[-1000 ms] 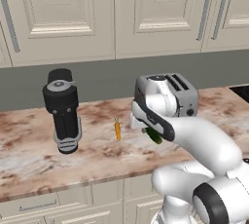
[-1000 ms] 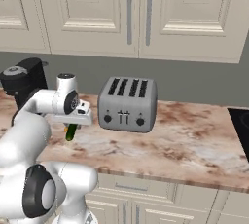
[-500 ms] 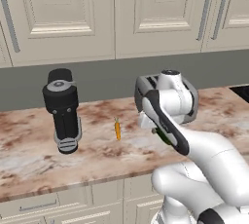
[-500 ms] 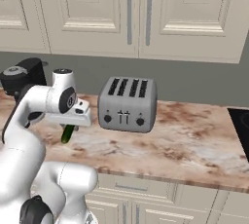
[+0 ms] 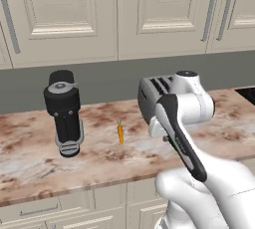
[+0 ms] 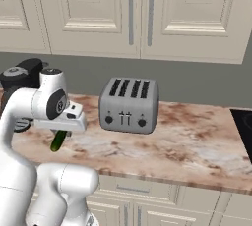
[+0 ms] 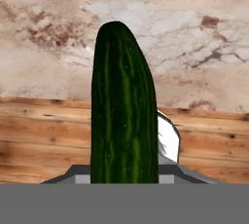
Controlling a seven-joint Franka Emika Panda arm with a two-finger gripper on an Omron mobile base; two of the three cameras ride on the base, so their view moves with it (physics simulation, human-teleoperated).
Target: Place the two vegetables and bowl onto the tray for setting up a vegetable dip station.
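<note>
The cabinets (image 5: pixel 74 14) fill the wall above the grey backsplash, with cream panel doors and long metal handles. Below them runs the marbled brown and white counter (image 6: pixel 197 141), with more cream drawers under its front edge.

The arm (image 5: pixel 189 123) rises white in the foreground of both base views, bent at the elbow, its hand out over the counter's front part. In the right base view the hand sits left of the toaster and nearer the camera.

The toaster (image 6: pixel 129 104) is silver with 4 slots and stands toward the back of the counter; in the left base view the arm covers most of it. The dark coffee machine (image 5: pixel 63 111) stands well to the left of it, with a round grey top and a pale base.

The gripper (image 6: pixel 60 132) is closed on the cucumber (image 7: pixel 124 111), which hangs from the hand above the counter, its dark green end pointing down and slightly tilted in the right base view. In the hand view the cucumber runs straight up from between the fingers, with the counter and the wooden floor beyond.

The carrot (image 5: pixel 120 132) lies alone on the counter between the coffee machine and the toaster, apart from both.
</note>
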